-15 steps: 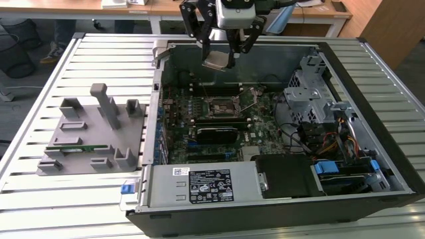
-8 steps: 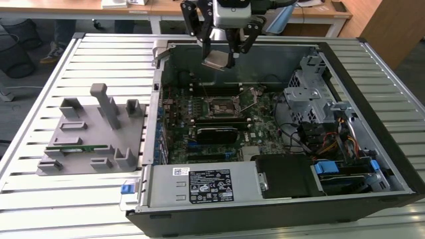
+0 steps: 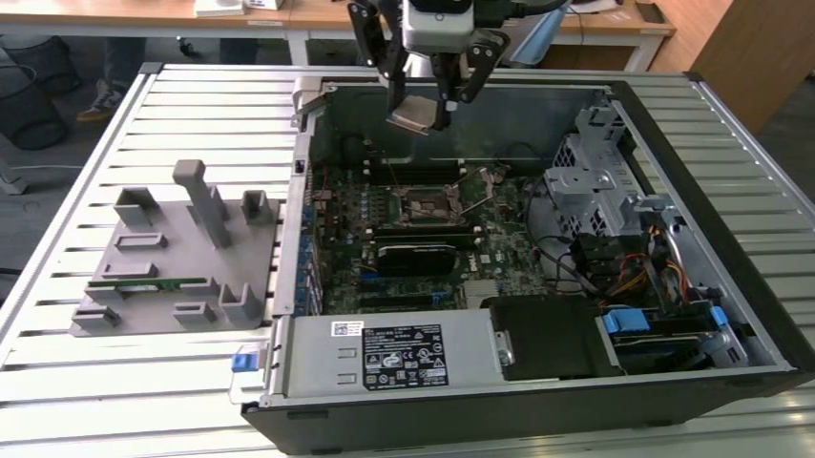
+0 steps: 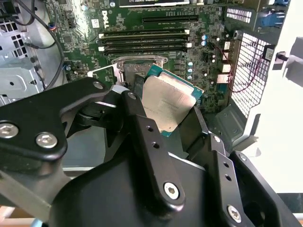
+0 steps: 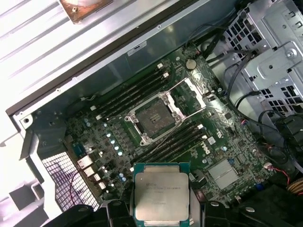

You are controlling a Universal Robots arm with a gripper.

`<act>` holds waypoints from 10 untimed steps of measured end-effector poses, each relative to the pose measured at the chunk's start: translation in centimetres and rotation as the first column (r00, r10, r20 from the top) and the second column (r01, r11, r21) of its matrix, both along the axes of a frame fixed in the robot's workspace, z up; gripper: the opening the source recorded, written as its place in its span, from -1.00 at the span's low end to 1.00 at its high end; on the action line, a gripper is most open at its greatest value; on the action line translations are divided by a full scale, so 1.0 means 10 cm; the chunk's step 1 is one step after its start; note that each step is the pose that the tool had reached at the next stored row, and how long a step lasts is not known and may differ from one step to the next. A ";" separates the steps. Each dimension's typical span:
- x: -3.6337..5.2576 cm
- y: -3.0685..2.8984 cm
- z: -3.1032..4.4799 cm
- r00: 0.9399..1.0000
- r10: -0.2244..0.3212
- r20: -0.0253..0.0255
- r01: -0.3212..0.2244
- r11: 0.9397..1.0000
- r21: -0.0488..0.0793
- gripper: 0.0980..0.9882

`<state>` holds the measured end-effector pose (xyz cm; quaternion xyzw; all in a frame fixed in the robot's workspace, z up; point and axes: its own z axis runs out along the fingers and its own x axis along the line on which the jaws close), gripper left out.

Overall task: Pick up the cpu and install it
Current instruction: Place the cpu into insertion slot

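Observation:
My gripper (image 3: 433, 103) hangs above the motherboard of the open computer case (image 3: 382, 401), shut on the cpu (image 3: 417, 116). The cpu is a flat square chip with a silvery top and a green edge; it is tilted between the black fingers (image 4: 142, 137) in the second wrist view, cpu (image 4: 166, 105), and lies flat in the first wrist view, cpu (image 5: 161, 194). The black metal-framed socket (image 3: 425, 202) on the motherboard sits below and nearer in the exterior view, its frame open and its middle bare, socket (image 5: 154, 118). Part of it shows behind the chip, socket (image 4: 137, 64).
A grey fixture (image 3: 172, 258) with a green memory stick (image 3: 147, 284) lies on the slatted table at the exterior view's left. Inside the case are a metal drive cage (image 3: 593, 181), cables (image 3: 637, 277) and the power supply (image 3: 382, 355). Memory slots (image 5: 135, 92) flank the socket.

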<state>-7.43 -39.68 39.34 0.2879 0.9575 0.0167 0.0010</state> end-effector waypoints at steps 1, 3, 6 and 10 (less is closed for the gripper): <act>0.000 0.002 0.000 1.000 -0.007 0.000 0.007 1.000 0.000 0.00; 0.000 0.005 0.000 1.000 -0.021 0.000 0.021 1.000 0.000 0.00; 0.000 0.012 0.000 0.999 -0.040 0.000 0.040 0.999 -0.001 0.00; 0.000 0.017 0.000 0.998 -0.070 0.000 0.070 0.998 -0.002 0.00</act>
